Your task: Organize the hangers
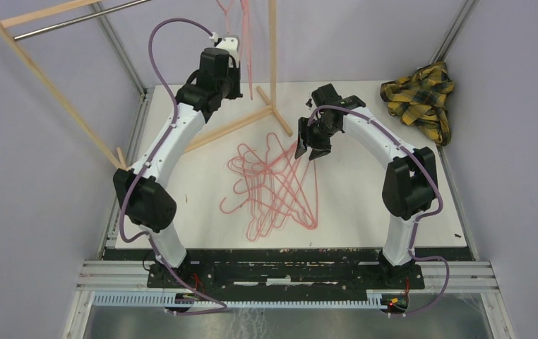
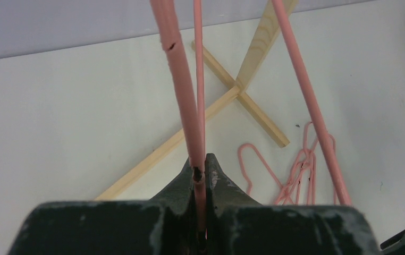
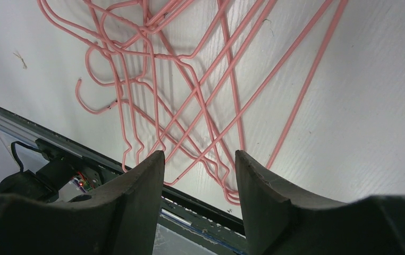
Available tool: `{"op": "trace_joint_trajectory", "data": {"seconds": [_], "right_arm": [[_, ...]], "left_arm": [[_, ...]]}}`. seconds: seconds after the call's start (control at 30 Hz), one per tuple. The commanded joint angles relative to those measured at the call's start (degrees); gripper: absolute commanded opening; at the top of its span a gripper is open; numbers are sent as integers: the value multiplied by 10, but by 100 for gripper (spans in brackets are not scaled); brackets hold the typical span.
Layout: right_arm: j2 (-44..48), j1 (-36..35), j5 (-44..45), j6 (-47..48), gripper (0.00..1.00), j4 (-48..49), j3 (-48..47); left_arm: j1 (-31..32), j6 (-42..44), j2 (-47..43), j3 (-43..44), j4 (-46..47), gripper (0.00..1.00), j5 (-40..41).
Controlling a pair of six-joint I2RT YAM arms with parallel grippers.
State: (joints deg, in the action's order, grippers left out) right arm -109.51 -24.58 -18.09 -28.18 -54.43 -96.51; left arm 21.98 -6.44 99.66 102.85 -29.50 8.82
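White table (image 1: 365, 212), arms bolted at its near edge. Wooden-framed rack (image 1: 272, 49) stands along the far edge, toward the far left corner. Its metal bar (image 1: 75, 20) runs up top left, and its crossed wooden foot rests on the table just beyond the pile.

Left arm (image 1: 174, 134) reaches up and out to the far edge, its wrist raised beside the rack's upright post. Right arm (image 1: 386, 141) bends in from the right side toward the table middle.

Pile of hangers (image 1: 280, 185) is pink wire, tangled and overlapping, lying flat on the middle of the table nearer the near edge, hooks mostly pointing left. Exact count can't be told. The right wrist view shows the same tangle (image 3: 190, 95) under the fingers.

Yellow-black plaid cloth (image 1: 421, 99) is crumpled in the far right corner, well apart from the hangers.

More than one raised hanger (image 1: 246, 42) is off the table at the far edge next to the post, their wires running up out of view. Can't tell if they hang on the bar.

Left gripper (image 2: 201, 164) has its jaws clamped tight on one raised hanger's wire (image 2: 182, 79).

Right gripper (image 3: 199, 159) has its jaws partway apart with nothing between them. It points down above the far right end of the pile, not touching it.
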Motion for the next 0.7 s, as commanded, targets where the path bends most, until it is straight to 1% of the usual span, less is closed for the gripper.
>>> {"op": "trace_joint_trajectory", "data": {"seconds": [0.0,0.27,0.37,0.53,0.57,0.67], "right_arm": [[25,4,-8,-3,60,14,6],[36,10,-7,-6,60,22,20],[35,10,-8,-7,60,22,19],[33,10,-13,-5,60,25,16],[33,10,-13,-5,60,25,16],[36,10,-14,-2,62,26,17]], "left_arm": [[7,4,46,73,-39,3,-35],[47,4,110,164,-70,3,-48],[60,-1,115,169,-73,3,-50],[62,-7,109,159,-78,4,-41],[62,-6,105,156,-77,8,-38],[62,0,94,152,-76,32,-36]]}}
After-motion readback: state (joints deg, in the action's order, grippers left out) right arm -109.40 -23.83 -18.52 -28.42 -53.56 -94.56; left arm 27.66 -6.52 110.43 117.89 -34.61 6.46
